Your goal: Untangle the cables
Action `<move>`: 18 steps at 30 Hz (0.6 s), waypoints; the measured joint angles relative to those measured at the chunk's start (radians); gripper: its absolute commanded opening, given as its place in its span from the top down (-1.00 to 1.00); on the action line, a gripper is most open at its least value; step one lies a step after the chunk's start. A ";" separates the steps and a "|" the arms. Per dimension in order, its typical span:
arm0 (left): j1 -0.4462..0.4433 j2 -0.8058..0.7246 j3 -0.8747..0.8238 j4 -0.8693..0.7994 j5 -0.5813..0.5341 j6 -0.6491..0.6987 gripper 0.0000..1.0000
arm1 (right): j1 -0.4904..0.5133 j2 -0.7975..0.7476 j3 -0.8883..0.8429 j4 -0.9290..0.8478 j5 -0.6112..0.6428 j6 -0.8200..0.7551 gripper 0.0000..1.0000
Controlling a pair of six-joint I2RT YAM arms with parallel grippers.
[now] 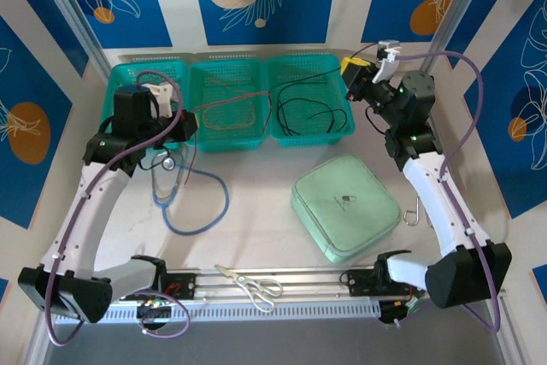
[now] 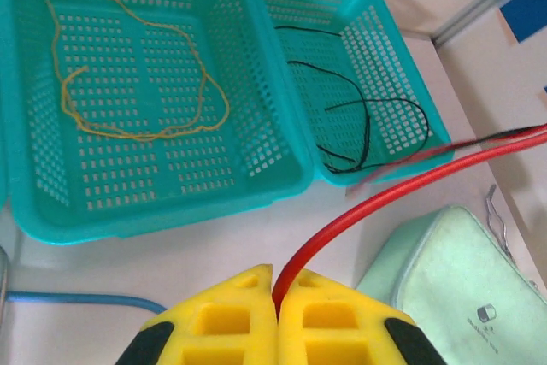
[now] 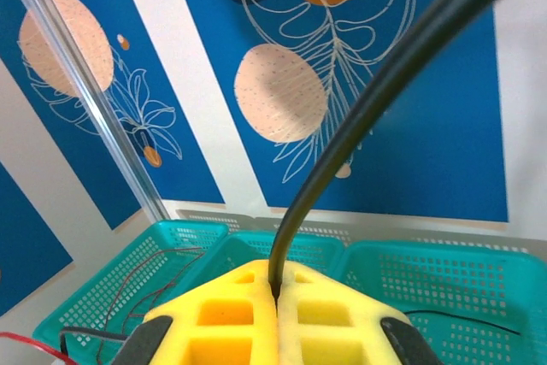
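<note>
A white table [image 1: 256, 220] stands before blue leaf-print walls. The left gripper [image 2: 275, 297] is clamped on a thin red cable [image 2: 376, 194], the right gripper [image 3: 275, 292] on a thin black cable [image 3: 359, 117]; parting them slowly should ease the two cables apart. The middle teal mesh basket [image 2: 171, 211] holds a tan-yellow cable [image 2: 137, 136], and the right teal mesh basket [image 2: 385, 49] holds black cable loops [image 2: 367, 126].

Bright, even light from above fills all three views, leaving only soft, faint shadows on the table [image 1: 256, 211]. Close to the wrist lenses, the red cable [image 2: 385, 197] and the black cable [image 3: 385, 83] look thick and blurred, while the backgrounds stay fairly sharp.
</note>
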 measured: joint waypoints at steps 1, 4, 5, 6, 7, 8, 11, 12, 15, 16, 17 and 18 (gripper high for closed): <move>0.014 0.001 0.002 -0.002 0.000 0.000 1.00 | -0.008 -0.005 0.000 -0.005 0.000 -0.003 1.00; 0.062 0.003 0.010 -0.008 0.000 0.000 1.00 | -0.037 -0.026 -0.006 -0.020 0.000 -0.011 1.00; 0.084 0.003 0.013 -0.008 0.001 0.000 1.00 | -0.048 -0.034 -0.007 -0.025 0.000 -0.012 1.00; 0.106 0.003 0.014 -0.009 0.001 -0.002 1.00 | -0.059 -0.040 -0.007 -0.029 0.000 -0.014 1.00; 0.124 0.003 0.014 -0.009 0.001 -0.003 1.00 | -0.070 -0.047 -0.007 -0.034 0.001 -0.018 1.00; 0.146 0.003 0.014 -0.010 0.003 -0.004 1.00 | -0.081 -0.053 -0.007 -0.039 0.002 -0.018 1.00; 0.196 0.003 0.014 -0.010 0.005 -0.007 1.00 | -0.121 -0.071 -0.010 -0.047 0.009 -0.021 1.00; 0.212 0.003 0.014 -0.011 0.008 -0.008 1.00 | -0.135 -0.076 -0.012 -0.049 0.013 -0.021 1.00; 0.261 0.003 0.014 -0.010 0.019 -0.016 1.00 | -0.172 -0.088 -0.016 -0.057 0.019 -0.021 1.00; 0.273 0.003 0.014 -0.010 0.023 -0.019 1.00 | -0.182 -0.091 -0.018 -0.058 0.019 -0.021 1.00; 0.286 0.003 0.014 -0.010 0.025 -0.022 1.00 | -0.192 -0.095 -0.019 -0.060 0.020 -0.021 1.00; 0.296 0.003 0.015 -0.011 0.027 -0.023 1.00 | -0.201 -0.098 -0.019 -0.063 0.020 -0.021 1.00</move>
